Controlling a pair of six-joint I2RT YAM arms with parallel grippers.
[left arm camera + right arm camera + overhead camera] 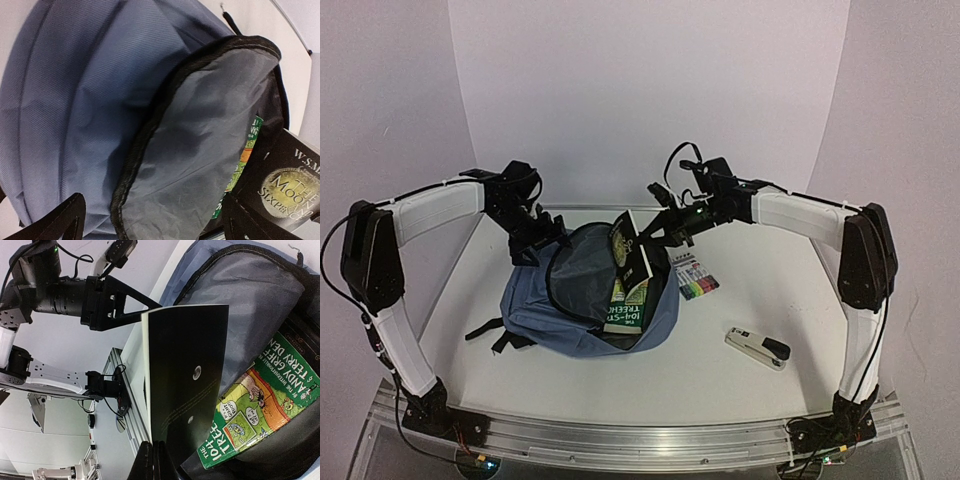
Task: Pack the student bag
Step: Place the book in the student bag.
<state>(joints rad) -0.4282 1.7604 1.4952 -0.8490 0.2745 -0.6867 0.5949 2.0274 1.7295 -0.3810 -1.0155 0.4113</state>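
Observation:
The student bag [530, 305] lies open in the middle of the table, its grey lining [200, 145] showing. A green paperback [628, 298] sits partly inside its mouth. Above it stands a black paperback [626, 238], "The Moon and Sixpence" [287, 192], with my right gripper [159, 452] shut on its lower edge; its black back cover [190, 375] stands in the middle of the right wrist view. My left gripper [155, 227] hangs open over the bag's back rim, and the black zipper edge [145, 145] runs between its fingers [62, 222] without being pinched.
A pack of coloured markers [697, 280] lies just right of the bag. A white and black stapler [758, 347] rests nearer the front right. White walls close in the back and sides. The left arm [95, 295] reaches in opposite the black book.

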